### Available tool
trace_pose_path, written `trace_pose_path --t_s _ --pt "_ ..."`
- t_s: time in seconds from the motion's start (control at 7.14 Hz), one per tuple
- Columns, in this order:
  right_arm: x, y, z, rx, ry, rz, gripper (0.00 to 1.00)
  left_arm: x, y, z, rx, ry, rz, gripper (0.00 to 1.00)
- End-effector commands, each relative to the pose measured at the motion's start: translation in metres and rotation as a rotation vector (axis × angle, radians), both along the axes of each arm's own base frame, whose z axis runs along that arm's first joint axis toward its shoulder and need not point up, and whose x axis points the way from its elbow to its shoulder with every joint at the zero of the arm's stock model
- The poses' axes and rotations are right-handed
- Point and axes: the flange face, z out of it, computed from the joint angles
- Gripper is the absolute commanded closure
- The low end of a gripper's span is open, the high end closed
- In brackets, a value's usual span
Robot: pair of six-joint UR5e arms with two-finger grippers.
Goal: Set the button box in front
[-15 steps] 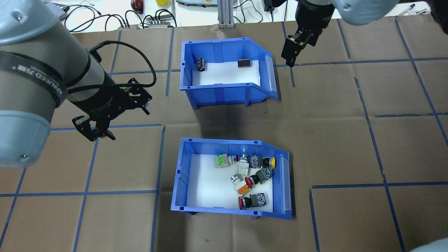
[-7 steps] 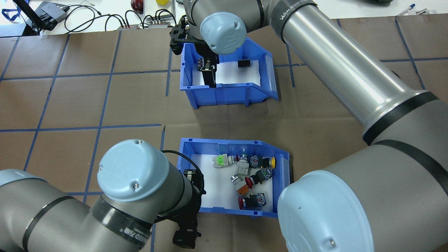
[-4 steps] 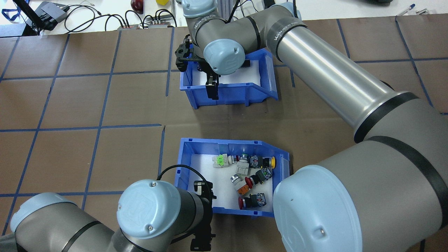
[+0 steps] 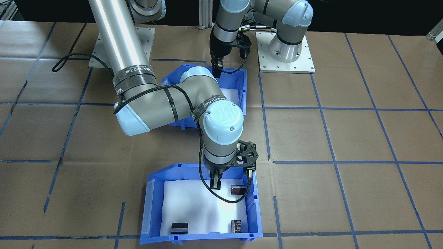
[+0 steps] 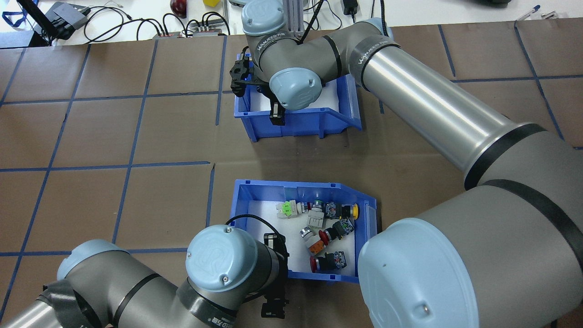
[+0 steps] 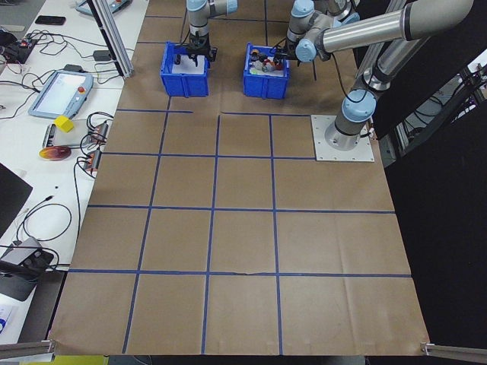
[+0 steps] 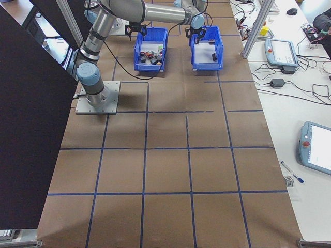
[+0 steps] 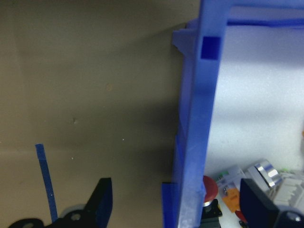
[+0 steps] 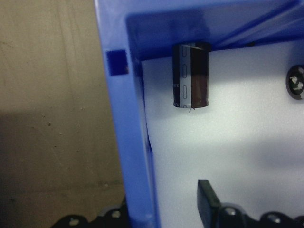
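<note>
Astride the button box (image 5: 369, 228) wall, beside its push-button switches (image 5: 321, 230), left pincer (image 8: 175, 209) spread, gripping nothing.

— What is covering the table (image 5: 91, 136)?
— Brown paper with blue tape lines.
— And sitting on it?
— The button box (image 5: 255, 200) nearer the robot, another blue bin (image 5: 337, 116) farther away.
</note>
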Motion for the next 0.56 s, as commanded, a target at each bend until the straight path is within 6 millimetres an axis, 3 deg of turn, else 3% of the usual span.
trace_pose_path --t_s 0.0,0.14,0.28,0.42 --pt "-0.002 0.002 0.015 -0.017 -0.008 -0.001 0.9 -0.004 -0.006 -0.013 0.009 -0.041 -0.008 0.2" --pt "-0.002 0.001 0.017 -0.021 -0.008 -0.001 0.92 -0.008 -0.013 -0.007 -0.021 -0.025 -0.004 0.68" --pt "-0.004 -0.001 0.033 -0.043 -0.013 -0.004 0.92 -0.011 -0.014 -0.006 -0.029 -0.004 -0.004 0.97" --pt "-0.012 -0.003 0.055 -0.079 0.004 -0.011 0.92 -0.01 -0.013 -0.006 -0.026 -0.01 -0.011 1.0"
